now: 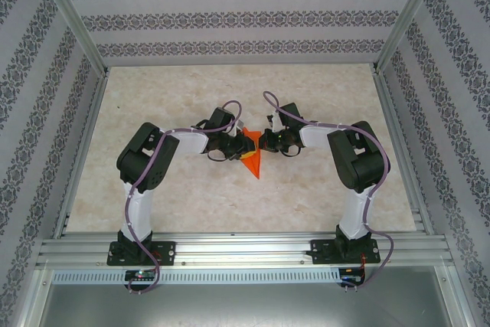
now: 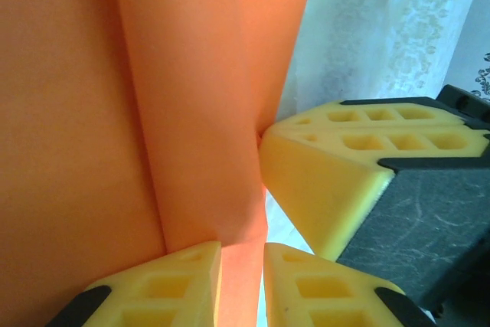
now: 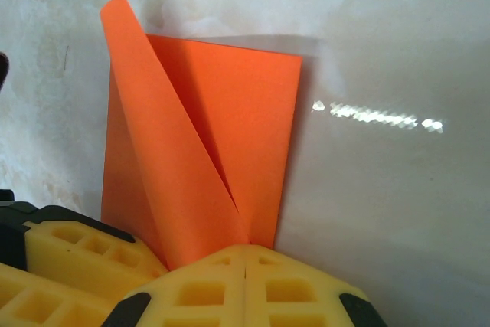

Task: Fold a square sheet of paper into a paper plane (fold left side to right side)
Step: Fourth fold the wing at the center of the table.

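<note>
Nearest the left wrist lens, the left gripper is seen part open at the sheet of paper, with a narrow strip of orange showing between its two yellow fingers. The paper is shown so close here that its outline is lost. Only a raised fold running up its middle can be made out. The right gripper is seen coming in from the right, its tips pressed together and touching the paper's edge.

The shape is given by the right wrist view. A bright orange sheet with straight edges is shown against the pale table. One long flap is lifted off it and ends in a sharp, free-standing corner. The flap's crease runs down to the right gripper's closed fingertips. Whether any paper is caught between them cannot be told. A finger of the left gripper is seen just beside them.

The place is given by the top view alone. The paper is held at the middle of the table, between the two grippers, which meet there from the left and the right. Its broad part is at the grippers, and a narrow point is turned toward the near edge.
</note>
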Controlling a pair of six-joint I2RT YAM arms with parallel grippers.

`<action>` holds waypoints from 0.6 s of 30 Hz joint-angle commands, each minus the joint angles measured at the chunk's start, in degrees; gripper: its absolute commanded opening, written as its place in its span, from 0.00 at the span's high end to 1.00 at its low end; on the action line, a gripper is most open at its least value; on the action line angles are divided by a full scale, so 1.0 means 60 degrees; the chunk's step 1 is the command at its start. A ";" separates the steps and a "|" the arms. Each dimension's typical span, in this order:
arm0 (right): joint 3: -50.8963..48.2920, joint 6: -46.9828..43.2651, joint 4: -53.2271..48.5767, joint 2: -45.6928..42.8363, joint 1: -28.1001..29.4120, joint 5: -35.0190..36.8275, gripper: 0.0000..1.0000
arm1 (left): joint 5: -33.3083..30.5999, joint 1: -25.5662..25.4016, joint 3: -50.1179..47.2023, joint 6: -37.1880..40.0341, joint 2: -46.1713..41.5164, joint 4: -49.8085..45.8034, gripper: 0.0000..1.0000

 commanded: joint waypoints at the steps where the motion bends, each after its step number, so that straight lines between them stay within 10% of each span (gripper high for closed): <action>1: 0.0047 -0.0280 -0.0634 0.0436 0.0119 0.0537 1.00 | -0.0033 -0.0114 0.0156 -0.0127 0.0168 0.0304 0.77; 18: 0.0095 -0.0455 -0.1385 -0.2166 -0.0570 0.0156 0.78 | -0.0631 -0.0114 -0.0514 -0.0266 0.0270 0.0355 0.78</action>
